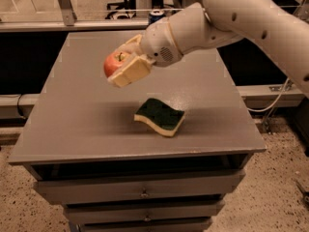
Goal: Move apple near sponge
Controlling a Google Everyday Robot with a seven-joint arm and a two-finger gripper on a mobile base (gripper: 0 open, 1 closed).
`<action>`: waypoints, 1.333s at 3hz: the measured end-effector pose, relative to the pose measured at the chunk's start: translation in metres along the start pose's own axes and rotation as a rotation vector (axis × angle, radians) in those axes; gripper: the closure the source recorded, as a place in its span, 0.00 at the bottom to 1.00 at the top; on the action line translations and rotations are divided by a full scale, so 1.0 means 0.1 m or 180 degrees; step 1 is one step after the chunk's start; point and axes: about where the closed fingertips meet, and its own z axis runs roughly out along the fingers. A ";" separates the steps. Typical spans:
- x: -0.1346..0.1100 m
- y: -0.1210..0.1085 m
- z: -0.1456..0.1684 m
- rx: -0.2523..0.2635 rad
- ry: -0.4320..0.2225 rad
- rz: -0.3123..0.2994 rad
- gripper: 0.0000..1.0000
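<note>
The apple (114, 63) was clasped in the gripper (124, 67) and held clear of the table (72, 120), evidently for carrying. The sponge (160, 116) lay below the gripper, toward the front edge.

gripper (123, 67) holds apple (114, 62) above table (82, 120) — sponge (160, 115) front-right

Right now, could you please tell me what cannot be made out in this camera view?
- Apple: its right side is covered by the gripper, which holds it above the table, left of and beyond the sponge.
- Sponge: its underside lies against the table.
- Can at the far edge: the label is mostly hidden behind the arm.
- Arm: cut off by the top and right edges.
</note>
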 end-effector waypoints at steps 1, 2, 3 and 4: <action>0.28 0.33 -0.55 0.0074 0.0064 0.0154 1.00; 0.55 0.38 -0.87 0.0003 0.0027 0.0179 1.00; 0.80 0.31 -1.11 -0.0056 -0.0054 0.0124 1.00; 0.85 0.28 -1.16 -0.0082 -0.0083 0.0091 1.00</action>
